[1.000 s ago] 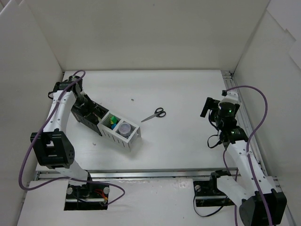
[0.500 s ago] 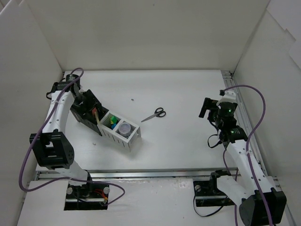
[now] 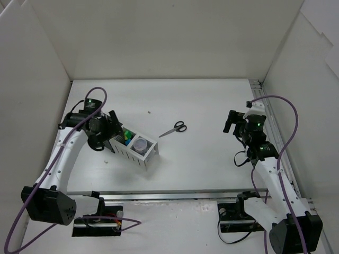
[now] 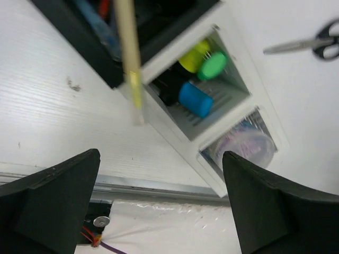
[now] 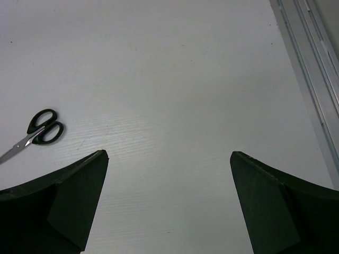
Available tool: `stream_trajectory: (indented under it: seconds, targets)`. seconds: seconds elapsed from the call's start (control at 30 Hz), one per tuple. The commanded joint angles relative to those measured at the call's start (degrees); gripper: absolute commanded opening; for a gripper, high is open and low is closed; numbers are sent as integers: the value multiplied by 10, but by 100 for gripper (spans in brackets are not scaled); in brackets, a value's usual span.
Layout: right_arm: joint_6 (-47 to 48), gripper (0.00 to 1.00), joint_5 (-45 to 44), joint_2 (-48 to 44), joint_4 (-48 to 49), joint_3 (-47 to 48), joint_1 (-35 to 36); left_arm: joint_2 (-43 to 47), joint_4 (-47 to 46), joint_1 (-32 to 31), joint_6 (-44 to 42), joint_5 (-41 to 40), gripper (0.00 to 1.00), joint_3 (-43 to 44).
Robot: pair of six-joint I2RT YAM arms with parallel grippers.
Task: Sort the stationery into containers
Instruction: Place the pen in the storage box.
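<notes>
Left gripper (image 4: 160,156), fingers spread and empty, angled down over mesh organiser boxes (image 3: 144,160); right gripper (image 5: 169,154), likewise spread, raised beyond scissors (image 3: 175,128).

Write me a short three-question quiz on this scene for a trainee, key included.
1. True or false: the scissors lie inside the organiser.
2. What sits in the end white compartment? A) clear jar B) eraser C) scissors
3. Fill in: the left gripper and right gripper are both ___, holding nothing.
Key: 1 false, they lie on the table; 2 A; 3 open.
</notes>
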State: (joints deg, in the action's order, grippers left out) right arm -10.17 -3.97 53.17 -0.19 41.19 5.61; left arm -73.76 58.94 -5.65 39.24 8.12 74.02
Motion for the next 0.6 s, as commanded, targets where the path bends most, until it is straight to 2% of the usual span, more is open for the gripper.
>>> stream_trajectory:
  seconds: [0.0, 0.03, 0.13, 0.27, 0.53, 0.57]
  targets:
    - [5, 98, 5, 7, 44, 13, -2, 34, -63, -60, -42, -8, 96, -7]
    - [5, 98, 5, 8, 44, 13, -2, 28, -61, -68, -39, -20, 99, -8]
    - [4, 98, 7, 7, 44, 13, -2, 2, -49, -74, -26, -51, 98, -4]
    - [5, 98, -2, -2, 43, 9, -2, -30, -45, -74, -22, -57, 85, 9]
    - [6, 98, -7, 0, 43, 11, -2, -40, -94, -74, -15, -36, 80, -2]
    - [7, 98, -8, 3, 43, 11, -1, -39, -97, -74, -10, -35, 76, -6]
